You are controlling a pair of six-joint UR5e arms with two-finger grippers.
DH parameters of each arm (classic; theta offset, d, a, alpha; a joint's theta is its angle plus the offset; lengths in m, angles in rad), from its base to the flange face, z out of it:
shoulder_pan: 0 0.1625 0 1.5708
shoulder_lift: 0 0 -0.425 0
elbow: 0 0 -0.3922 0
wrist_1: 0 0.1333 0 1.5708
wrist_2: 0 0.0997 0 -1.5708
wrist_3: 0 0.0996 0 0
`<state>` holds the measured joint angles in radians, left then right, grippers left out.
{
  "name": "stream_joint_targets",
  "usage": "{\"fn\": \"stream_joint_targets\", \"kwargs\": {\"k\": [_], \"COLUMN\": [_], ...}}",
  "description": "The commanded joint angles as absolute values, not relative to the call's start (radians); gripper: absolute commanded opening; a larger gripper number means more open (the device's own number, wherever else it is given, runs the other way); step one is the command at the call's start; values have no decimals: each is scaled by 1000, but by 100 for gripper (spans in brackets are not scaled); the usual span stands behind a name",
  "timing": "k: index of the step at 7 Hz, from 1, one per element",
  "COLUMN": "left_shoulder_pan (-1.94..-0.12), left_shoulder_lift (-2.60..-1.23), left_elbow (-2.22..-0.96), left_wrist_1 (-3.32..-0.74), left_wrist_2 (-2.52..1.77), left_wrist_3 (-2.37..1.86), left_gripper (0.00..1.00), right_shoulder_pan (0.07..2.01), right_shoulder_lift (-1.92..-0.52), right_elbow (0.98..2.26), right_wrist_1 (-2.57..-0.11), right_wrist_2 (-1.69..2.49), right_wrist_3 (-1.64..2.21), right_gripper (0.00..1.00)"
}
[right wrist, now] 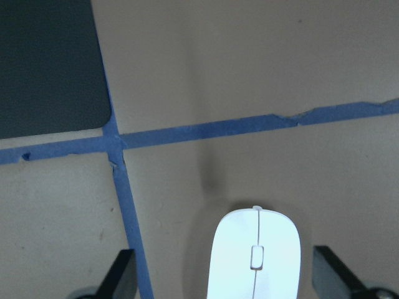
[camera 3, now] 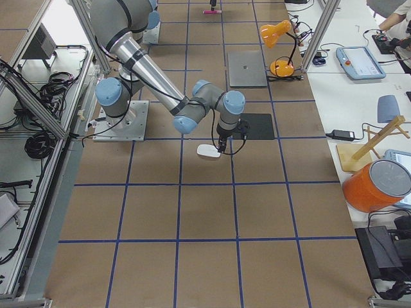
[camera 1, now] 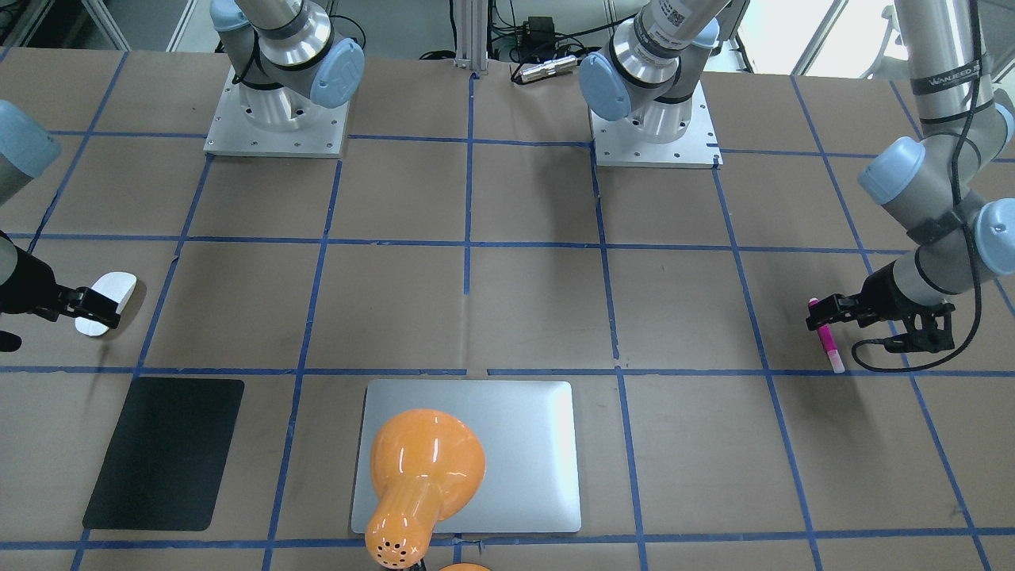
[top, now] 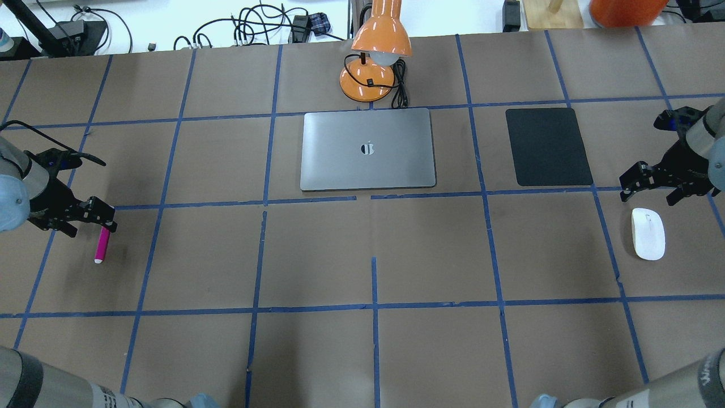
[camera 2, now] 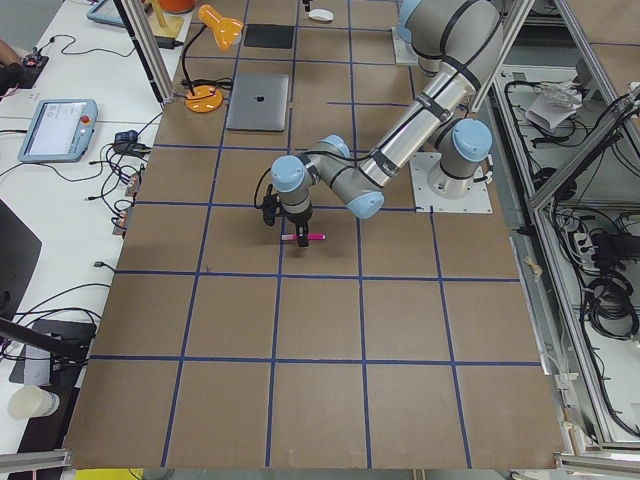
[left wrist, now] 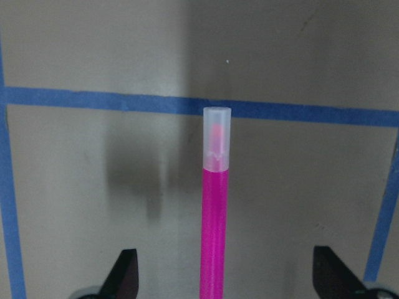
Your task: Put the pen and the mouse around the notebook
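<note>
The pink pen (top: pixel 102 243) lies on the table at the far left, its pale cap (left wrist: pixel 217 140) pointing away from my wrist. My left gripper (left wrist: pixel 227 277) is open, its fingers well clear on either side of the pen's near end. The white mouse (top: pixel 648 233) lies at the far right. My right gripper (right wrist: pixel 227 274) is open too and straddles the mouse's (right wrist: pixel 254 255) rear end without closing on it. The silver notebook (top: pixel 368 148) lies closed at the middle of the far side, far from both grippers (camera 1: pixel 821 312) (camera 1: pixel 95 305).
An orange desk lamp (top: pixel 376 51) stands just behind the notebook, its shade hanging over it in the front-facing view (camera 1: pixel 424 468). A black mat (top: pixel 547 146) lies right of the notebook, near the mouse. Blue tape lines grid the brown table.
</note>
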<state>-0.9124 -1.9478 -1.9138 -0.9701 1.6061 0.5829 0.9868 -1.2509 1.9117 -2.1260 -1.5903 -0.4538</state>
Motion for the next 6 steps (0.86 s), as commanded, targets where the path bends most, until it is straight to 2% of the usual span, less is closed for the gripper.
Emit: {"fn": "stream_joint_targets", "kwargs": {"k": [1,2,4,5,6], "left_shoulder_pan": [-911,-911,-911,-913,-913], "left_shoulder_lift": [-1985,-1996,-1996,-1997,-1996], "left_elbow": [-1908,-1907,-1907,-1907,-1907], "left_wrist_1": [-939,-936,-924,-923,-925], "left_wrist_2": [1608,1608,1605,1606,1608], "left_wrist_3": [586,584,584,581,575], "left_gripper": [87,81,49,22,0], "right_shoulder_pan": [983,983,983,983,983], "right_shoulder_lift": [-1217,-1209,-1215,-1212,-1210], "right_elbow": [1949,1966,1965,1967,1967], "right_wrist_1": [-2117,-2120,-2121,-2120,-2125], "right_wrist_2": [-1624,-1717,-1733,-1730,-1721], "right_wrist_3": [-456,-456,-462,-460,-462], "right_gripper": [100,100,100,100,100]}}
